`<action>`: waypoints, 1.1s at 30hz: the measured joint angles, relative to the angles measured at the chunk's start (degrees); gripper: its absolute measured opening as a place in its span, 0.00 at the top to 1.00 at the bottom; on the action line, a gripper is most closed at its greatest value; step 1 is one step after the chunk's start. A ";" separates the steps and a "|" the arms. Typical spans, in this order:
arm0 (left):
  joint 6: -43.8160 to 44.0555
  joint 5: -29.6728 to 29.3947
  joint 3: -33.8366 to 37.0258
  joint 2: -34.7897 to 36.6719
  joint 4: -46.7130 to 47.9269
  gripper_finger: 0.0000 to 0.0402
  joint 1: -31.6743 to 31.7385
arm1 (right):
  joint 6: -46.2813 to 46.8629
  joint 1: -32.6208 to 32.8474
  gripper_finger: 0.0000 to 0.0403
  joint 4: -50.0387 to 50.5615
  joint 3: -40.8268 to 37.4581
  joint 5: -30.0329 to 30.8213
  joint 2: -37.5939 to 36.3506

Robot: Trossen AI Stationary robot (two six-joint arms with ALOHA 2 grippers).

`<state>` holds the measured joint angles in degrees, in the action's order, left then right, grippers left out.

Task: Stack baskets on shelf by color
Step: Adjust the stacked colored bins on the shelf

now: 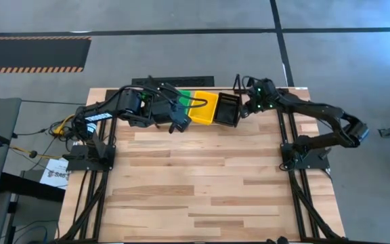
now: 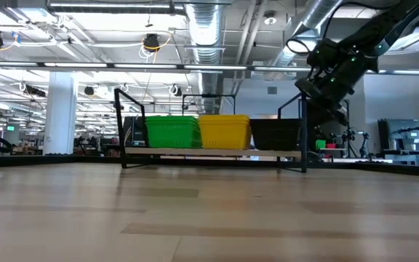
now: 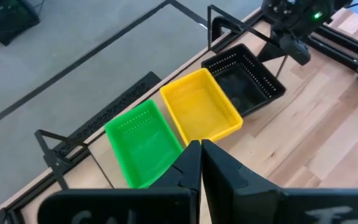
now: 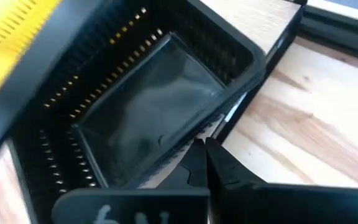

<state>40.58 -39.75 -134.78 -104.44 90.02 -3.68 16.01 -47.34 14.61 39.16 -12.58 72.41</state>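
Industrial lab hall: exposed ceiling ducts [image 2: 202, 29], hazard-striped floor [image 1: 32, 69].

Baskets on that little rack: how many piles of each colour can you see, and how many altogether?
Green basket stack: 1
Yellow basket stack: 1
Black basket stack: 1
Total: 3 stacks, side by side on the shelf. How many baskets are nested in each stack cannot be told.

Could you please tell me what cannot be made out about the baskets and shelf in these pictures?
- How many baskets each stack holds: in the low view the green stack, yellow stack and black stack are too small to count.
- High view: the left arm covers most of the green stack.
- Right wrist view: the shelf is partly hidden by the black stack.
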 joint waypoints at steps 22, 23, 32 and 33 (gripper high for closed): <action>1.09 0.26 0.00 -0.02 0.00 1.00 0.02 | -5.88 -1.87 1.00 16.55 5.07 16.66 -7.87; 1.09 0.41 0.00 -0.02 0.00 1.00 0.02 | -6.03 -1.93 1.00 18.54 5.76 17.59 -9.01; -5.36 -1.61 0.00 -0.02 -0.02 1.00 -2.18 | -6.86 0.05 1.00 32.35 14.79 18.03 -24.29; -5.81 -1.71 0.00 -0.02 -0.02 1.00 -2.44 | -6.70 0.38 1.00 32.89 15.80 18.01 -26.05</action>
<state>34.77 -41.46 -134.78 -104.47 90.00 -6.12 9.31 -46.97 47.50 54.96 5.43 46.36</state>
